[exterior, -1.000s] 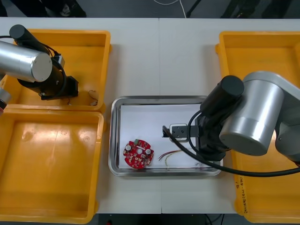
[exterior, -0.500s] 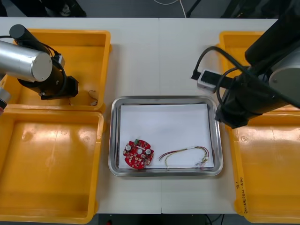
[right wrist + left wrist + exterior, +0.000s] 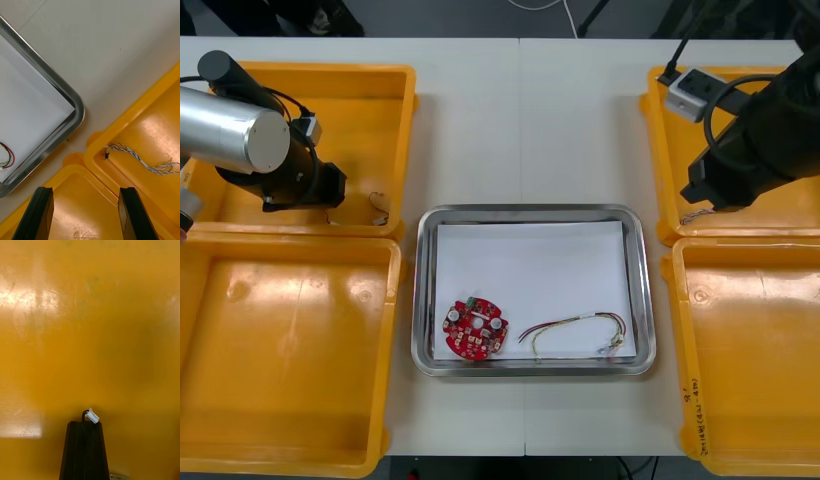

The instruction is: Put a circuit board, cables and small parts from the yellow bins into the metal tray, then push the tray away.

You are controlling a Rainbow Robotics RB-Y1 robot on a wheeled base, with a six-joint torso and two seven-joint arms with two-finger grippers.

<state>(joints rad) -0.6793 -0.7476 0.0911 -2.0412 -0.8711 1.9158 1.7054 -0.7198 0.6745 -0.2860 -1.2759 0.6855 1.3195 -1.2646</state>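
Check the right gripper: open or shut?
Open. In the right wrist view the right gripper has its fingers standing well apart with nothing between them, above the yellow bins.

The left arm is bent low on the robot's left side, its left gripper aimed downward, fingers pressed together and nipping a small white connector on a black lead at their tips. The right arm hangs at the far right, and the right gripper is spread wide.
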